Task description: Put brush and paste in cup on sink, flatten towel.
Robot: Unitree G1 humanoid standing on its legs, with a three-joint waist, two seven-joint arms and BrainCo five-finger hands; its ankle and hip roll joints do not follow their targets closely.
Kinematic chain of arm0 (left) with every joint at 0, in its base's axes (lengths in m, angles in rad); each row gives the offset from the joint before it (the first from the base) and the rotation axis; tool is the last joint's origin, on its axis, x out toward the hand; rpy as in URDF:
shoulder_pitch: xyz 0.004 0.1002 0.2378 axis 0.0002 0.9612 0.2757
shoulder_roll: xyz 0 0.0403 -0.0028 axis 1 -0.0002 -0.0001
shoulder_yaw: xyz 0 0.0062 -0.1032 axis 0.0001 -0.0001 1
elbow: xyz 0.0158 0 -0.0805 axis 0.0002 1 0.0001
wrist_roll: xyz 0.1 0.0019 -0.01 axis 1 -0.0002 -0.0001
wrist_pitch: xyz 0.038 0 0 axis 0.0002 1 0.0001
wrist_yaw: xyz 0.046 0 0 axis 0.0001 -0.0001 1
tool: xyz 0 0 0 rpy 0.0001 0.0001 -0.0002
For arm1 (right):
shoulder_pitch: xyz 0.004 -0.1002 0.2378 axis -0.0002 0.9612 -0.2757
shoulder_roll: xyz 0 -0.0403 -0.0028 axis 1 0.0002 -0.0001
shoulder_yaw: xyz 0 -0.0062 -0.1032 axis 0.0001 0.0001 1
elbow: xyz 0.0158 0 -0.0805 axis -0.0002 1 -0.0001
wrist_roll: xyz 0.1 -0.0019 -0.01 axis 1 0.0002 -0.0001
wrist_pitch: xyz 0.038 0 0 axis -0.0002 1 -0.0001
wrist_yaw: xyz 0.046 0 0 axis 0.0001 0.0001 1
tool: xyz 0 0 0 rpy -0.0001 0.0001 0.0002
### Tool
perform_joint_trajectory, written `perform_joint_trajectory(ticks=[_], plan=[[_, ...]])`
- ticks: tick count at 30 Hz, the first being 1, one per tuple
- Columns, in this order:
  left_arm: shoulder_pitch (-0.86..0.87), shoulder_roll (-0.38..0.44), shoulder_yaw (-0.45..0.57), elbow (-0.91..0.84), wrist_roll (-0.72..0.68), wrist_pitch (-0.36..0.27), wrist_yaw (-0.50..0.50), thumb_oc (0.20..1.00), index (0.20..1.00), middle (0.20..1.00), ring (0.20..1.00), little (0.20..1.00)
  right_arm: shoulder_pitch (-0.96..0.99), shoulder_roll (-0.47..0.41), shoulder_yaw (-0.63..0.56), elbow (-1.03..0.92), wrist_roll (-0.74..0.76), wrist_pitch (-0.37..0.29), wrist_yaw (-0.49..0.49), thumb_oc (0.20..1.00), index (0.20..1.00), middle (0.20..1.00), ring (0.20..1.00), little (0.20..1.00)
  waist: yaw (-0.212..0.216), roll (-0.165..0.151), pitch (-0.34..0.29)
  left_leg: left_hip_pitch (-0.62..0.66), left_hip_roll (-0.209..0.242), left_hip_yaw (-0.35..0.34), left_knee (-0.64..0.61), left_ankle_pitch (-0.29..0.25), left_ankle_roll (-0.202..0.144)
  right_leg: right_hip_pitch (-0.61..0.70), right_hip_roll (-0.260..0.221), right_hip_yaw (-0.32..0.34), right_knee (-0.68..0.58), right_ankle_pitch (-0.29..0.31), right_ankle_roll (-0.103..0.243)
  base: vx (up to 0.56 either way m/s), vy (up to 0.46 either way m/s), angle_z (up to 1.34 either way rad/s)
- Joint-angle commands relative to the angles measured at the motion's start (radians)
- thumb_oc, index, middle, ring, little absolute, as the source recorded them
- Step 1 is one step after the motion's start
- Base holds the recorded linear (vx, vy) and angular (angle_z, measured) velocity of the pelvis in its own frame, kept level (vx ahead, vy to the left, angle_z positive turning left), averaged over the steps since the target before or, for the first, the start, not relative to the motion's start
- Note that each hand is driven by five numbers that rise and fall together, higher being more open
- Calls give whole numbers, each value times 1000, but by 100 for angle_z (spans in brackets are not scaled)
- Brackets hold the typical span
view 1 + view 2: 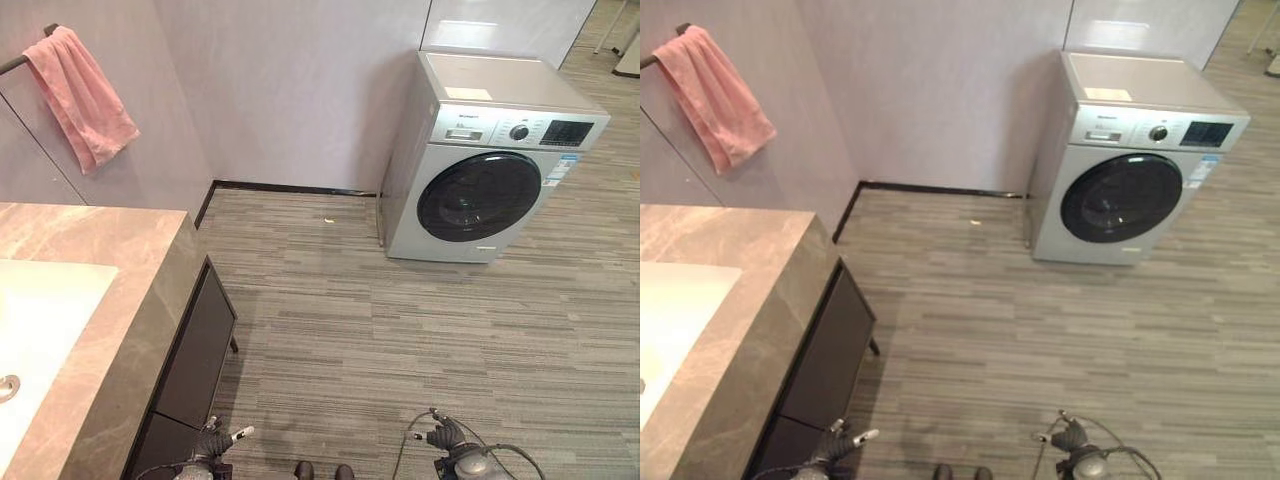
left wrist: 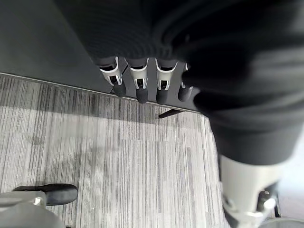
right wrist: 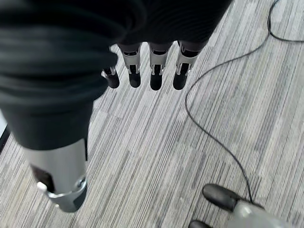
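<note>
A pink towel (image 1: 82, 95) hangs bunched and crooked over a dark rail on the wall at the upper left. Below it, a white sink basin (image 1: 45, 320) is set into a brown stone counter (image 1: 120, 290) along the left edge. My left hand (image 1: 212, 445) hangs low beside the counter's cabinet. Its fingers (image 2: 137, 83) are straight and hold nothing. My right hand (image 1: 447, 440) hangs low on the other side over the floor. Its fingers (image 3: 153, 71) are also relaxed and empty.
A dark cabinet front (image 1: 195, 350) runs under the counter, close to my left hand. A silver washing machine (image 1: 490, 160) stands against the far wall at the right. Striped grey floor (image 1: 400, 330) lies between them.
</note>
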Motion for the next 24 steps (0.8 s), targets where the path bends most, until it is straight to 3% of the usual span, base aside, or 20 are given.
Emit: perform_joint_trajectory(ticks=[1,3,8,14,15,18,19,22,24], plan=[[-19,25,-2,-69,-40,-25,-13,1000,1000,1000,1000,1000,-12,-36,21,-48,9,-23,4,1000,1000,1000,1000,1000,22,-23,-17,-48,-12,-32,184,-88,-2,12,-30,-61,3,17,62,12,-108,-11],[-11,40,-2,-161,-65,-26,-23,1000,1000,1000,1000,1000,-10,-56,31,-76,-7,-22,9,1000,1000,1000,1000,1000,32,-31,0,-86,-4,-42,295,-103,-10,21,-21,-93,36,-5,40,21,-149,12],[-31,40,-13,-180,-70,-17,-19,1000,1000,1000,1000,1000,-26,-77,3,-60,10,-17,-3,1000,1000,1000,1000,1000,23,-27,34,-131,0,-47,423,-164,7,1,-13,-122,136,-57,18,1,-74,21],[-57,33,-9,-162,-77,-15,-2,1000,1000,1000,1000,1000,-23,-74,-15,-43,33,-20,-18,1000,1000,1000,1000,1000,10,-31,34,-144,-1,-57,437,-160,7,-4,-3,-113,142,-67,10,29,-44,4],[-59,33,-11,-157,-76,-15,0,1000,1000,1000,1000,1000,-21,-74,-14,-43,34,-21,-18,1000,1000,1000,1000,1000,11,-35,32,-146,0,-58,436,-151,4,2,0,-109,130,-60,10,82,-115,4],[-65,34,-23,-157,-72,-12,5,1000,1000,1000,1000,1000,7,-62,-20,-72,84,-27,-11,1000,1000,1000,1000,1000,24,-58,44,-264,7,-90,617,50,-62,67,21,-93,21,-13,-17,42,-156,3],[-71,31,-24,-157,-84,-14,8,1000,1000,1000,1000,1000,7,-70,-22,-92,103,-33,-13,1000,1000,1000,1000,1000,28,-60,59,-315,-11,-96,691,70,-55,86,23,-80,-14,1,-26,51,-61,5],[-73,28,-19,-148,-99,-19,12,1000,1000,1000,1000,1000,8,-77,-3,-105,86,-28,-8,1000,1000,1000,1000,1000,30,-62,47,-352,-4,-50,608,38,-52,110,8,-73,-51,-7,-21,200,64,-12],[-62,31,-3,-128,-105,-29,11,1000,1000,1000,1000,1000,9,-74,-5,-91,76,-29,-9,1000,1000,1000,1000,1000,46,-49,31,-375,-8,-21,341,45,-55,143,19,-51,-80,-18,-2,351,178,-2]])
